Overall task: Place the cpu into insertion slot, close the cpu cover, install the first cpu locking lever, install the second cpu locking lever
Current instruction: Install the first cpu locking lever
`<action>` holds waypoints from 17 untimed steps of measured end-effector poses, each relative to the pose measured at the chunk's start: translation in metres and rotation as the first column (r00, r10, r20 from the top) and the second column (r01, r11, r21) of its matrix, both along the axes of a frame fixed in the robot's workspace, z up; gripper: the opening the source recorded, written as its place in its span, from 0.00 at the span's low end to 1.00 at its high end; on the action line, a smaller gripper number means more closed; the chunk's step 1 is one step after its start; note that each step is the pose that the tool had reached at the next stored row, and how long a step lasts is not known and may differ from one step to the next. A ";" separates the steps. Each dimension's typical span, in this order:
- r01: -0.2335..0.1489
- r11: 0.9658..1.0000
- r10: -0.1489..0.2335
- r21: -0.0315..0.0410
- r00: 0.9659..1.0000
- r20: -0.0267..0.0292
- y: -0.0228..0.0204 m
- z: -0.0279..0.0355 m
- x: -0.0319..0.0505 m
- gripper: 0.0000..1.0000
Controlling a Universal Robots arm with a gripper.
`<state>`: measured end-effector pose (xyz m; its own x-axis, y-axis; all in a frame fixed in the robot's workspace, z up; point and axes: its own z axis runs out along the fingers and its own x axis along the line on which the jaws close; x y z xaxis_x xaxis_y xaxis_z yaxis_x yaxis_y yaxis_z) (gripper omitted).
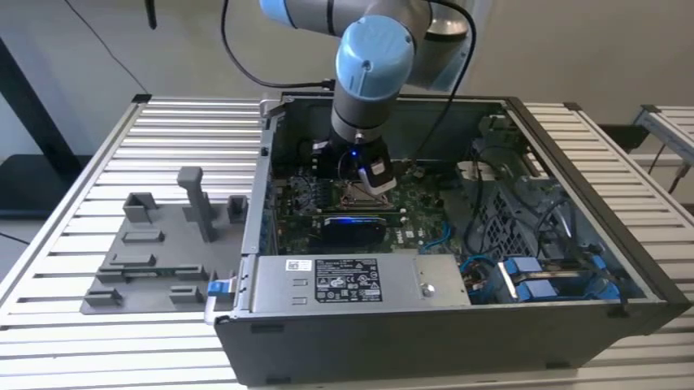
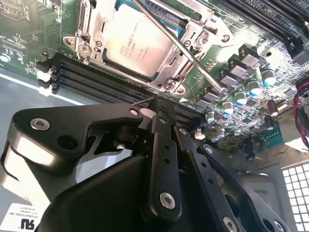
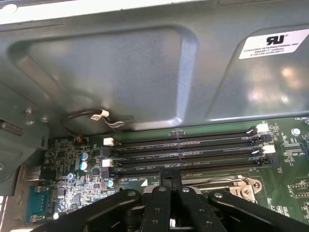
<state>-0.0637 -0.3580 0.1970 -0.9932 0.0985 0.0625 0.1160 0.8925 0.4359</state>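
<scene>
1. You have the gripper (image 1: 372, 180) down inside the open computer case (image 1: 434, 333), over the green motherboard (image 1: 292, 211)
2. In both wrist views the gripper's (image 2: 157, 104) black fingers sit pressed together; nothing shows between them
3. You will find the cpu (image 2: 137, 43) seated flat in the insertion slot (image 2: 170, 86), with the metal cpu cover (image 2: 94, 29) framing it
4. A thin locking lever (image 2: 190, 55) runs diagonally across one corner of the cover
5. The fingertips hang just beside the slot, above the black memory slots (image 3: 183, 152)
</scene>
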 end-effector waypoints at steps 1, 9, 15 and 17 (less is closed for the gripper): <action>0.000 1.000 0.000 0.000 1.000 0.000 0.0000 -0.0003 0.0002 0.11; 0.002 1.000 -0.002 0.000 1.000 0.000 0.0005 -0.0017 0.0005 0.11; 0.002 1.000 -0.002 0.000 1.000 0.000 0.0006 -0.0027 0.0042 0.11; 0.003 1.000 -0.003 0.000 1.000 0.000 0.0006 -0.0031 0.0057 0.11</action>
